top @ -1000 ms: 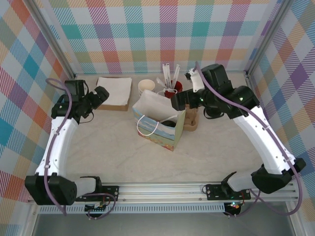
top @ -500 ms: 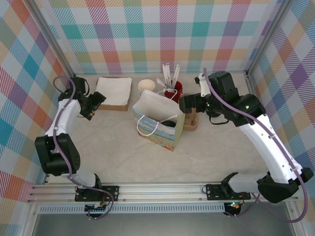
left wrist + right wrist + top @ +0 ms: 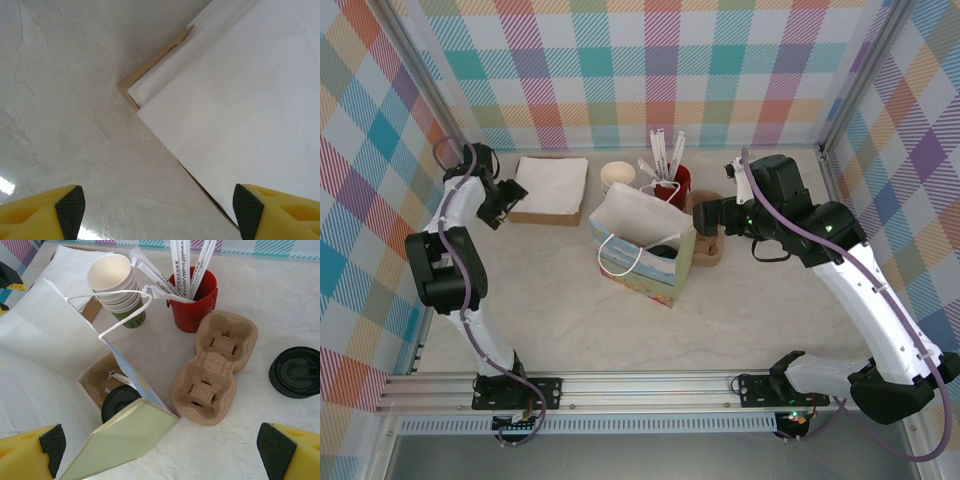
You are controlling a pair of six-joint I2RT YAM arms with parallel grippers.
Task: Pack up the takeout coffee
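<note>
Takeout coffee [image 3: 119,401], round black lid; inside white paper bag [image 3: 35,355]

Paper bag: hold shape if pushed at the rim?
Paper bag walls look thin, so the rim would likely buckle. The lidded cup in its carrier inside probably weighs the base, resisting tipping. Its string handle looks floppy.

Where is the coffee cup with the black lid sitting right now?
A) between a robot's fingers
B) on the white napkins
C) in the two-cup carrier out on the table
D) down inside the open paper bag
D: the right wrist view shows the lidded coffee cup down inside the paper bag, in a cardboard carrier; the two-cup carrier on the table is empty.
</note>
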